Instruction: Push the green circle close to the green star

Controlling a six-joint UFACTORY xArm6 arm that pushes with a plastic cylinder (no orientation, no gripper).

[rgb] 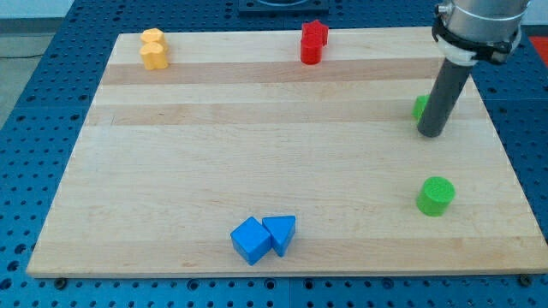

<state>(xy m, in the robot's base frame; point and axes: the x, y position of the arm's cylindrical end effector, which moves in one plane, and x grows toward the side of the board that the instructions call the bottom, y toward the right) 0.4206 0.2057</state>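
The green circle [436,196], a short cylinder, stands near the view's lower right of the wooden board [214,145]. A second green block, the green star [419,107], is mostly hidden behind my rod at the view's right; only its left edge shows. My tip [431,133] rests on the board right next to that star, just below it, and well above the green circle in the view.
A blue cube [250,240] and a blue triangle [280,233] touch near the view's bottom middle. Two red blocks [313,43] sit at the top middle. Two yellow blocks [154,49] sit at the top left. The board's right edge is close to my rod.
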